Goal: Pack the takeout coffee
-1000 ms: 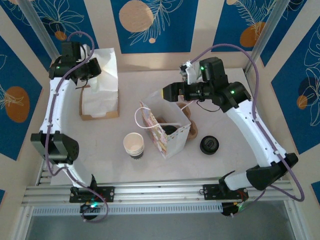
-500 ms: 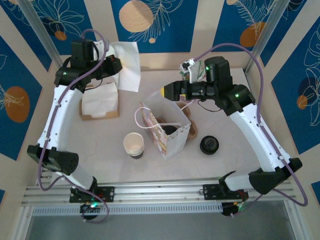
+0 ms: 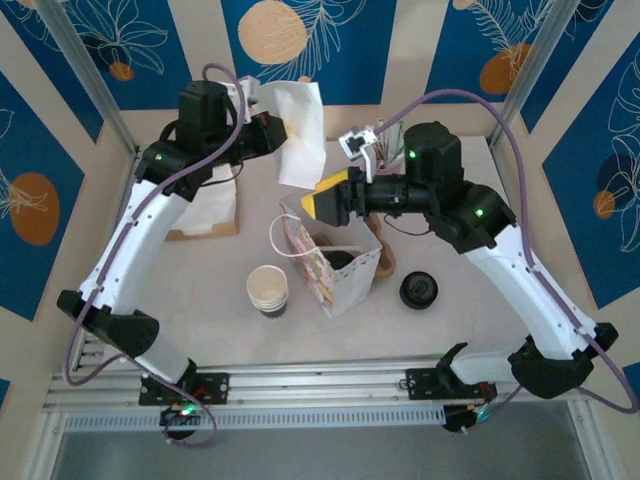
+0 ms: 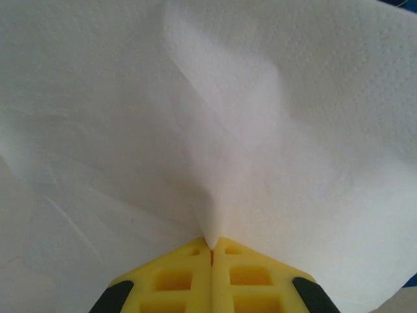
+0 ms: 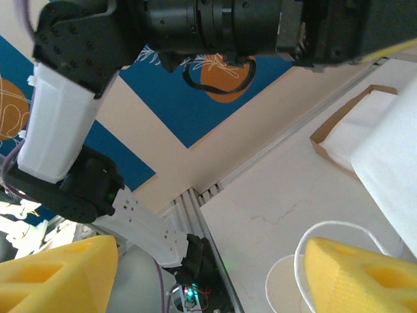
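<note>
The takeout coffee's black lid (image 3: 342, 261) shows inside the open patterned paper bag (image 3: 335, 272) at the table's middle; its cup is hidden by the bag. My right gripper (image 3: 326, 200) hangs open just above the bag's far rim, nothing between its yellow fingers (image 5: 355, 277). Below the right gripper (image 5: 208, 280) curves the bag's white handle (image 5: 326, 226). My left gripper (image 3: 278, 135) is shut on a white napkin (image 3: 301, 135), held in the air behind and left of the bag. The napkin (image 4: 228, 117) is pinched at the left gripper (image 4: 212, 244).
A stack of lidless cream cups (image 3: 267, 290) stands left of the bag. A loose black lid (image 3: 418, 290) lies right of the bag. The brown napkin box (image 3: 200, 222) sits at the back left. The left arm (image 5: 65, 124) is close by.
My left arm has swung right from over the napkin box, carrying the napkin toward the bag. The right gripper has risen a little and turned over the bag's rim.
</note>
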`<state>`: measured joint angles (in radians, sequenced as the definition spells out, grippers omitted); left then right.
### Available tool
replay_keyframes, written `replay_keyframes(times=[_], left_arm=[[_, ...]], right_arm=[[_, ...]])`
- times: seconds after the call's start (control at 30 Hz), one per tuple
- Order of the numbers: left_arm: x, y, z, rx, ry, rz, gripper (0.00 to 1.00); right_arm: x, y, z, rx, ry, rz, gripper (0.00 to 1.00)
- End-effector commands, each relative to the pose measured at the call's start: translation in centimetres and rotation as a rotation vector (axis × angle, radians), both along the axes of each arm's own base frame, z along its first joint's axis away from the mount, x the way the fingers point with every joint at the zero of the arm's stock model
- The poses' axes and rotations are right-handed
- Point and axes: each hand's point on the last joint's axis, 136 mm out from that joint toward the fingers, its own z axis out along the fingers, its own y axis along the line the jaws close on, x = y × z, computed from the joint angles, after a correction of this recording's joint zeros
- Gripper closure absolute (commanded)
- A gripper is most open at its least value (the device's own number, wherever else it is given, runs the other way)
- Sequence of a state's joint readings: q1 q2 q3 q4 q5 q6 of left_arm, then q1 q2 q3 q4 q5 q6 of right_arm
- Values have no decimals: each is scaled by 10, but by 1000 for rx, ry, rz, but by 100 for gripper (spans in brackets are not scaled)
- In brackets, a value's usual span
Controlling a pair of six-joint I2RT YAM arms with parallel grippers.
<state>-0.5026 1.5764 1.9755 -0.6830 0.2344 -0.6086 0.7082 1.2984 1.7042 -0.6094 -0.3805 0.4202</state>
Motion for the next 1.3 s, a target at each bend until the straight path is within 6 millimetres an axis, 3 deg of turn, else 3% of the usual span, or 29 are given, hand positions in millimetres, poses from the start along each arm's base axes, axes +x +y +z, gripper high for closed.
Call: replay_keyframes(times=[0.0,0.13,0.37,0.63,0.97,1.27], left_arm=[[-8,-13,22,-78,-35,13,100],[-22,-27,31,-114,-51,-6,100],[-39,-27,36,-176,-28,3,100],[-45,-21,31,-211,22,29,100],[-51,-31,25,-317,152,19,100],[-57,-41,21,-428,267,-6,100]], right_arm=[[14,12,2,-22,-54,-48,25],[36,18,-10,-113,-100,-168,26],[71,1,-20,-232,-221,-397,26],[80,-15,-16,-272,-315,-483,25],[99,-14,-35,-360,-340,-529,17],[105,-7,-52,-393,-314,-505,30]])
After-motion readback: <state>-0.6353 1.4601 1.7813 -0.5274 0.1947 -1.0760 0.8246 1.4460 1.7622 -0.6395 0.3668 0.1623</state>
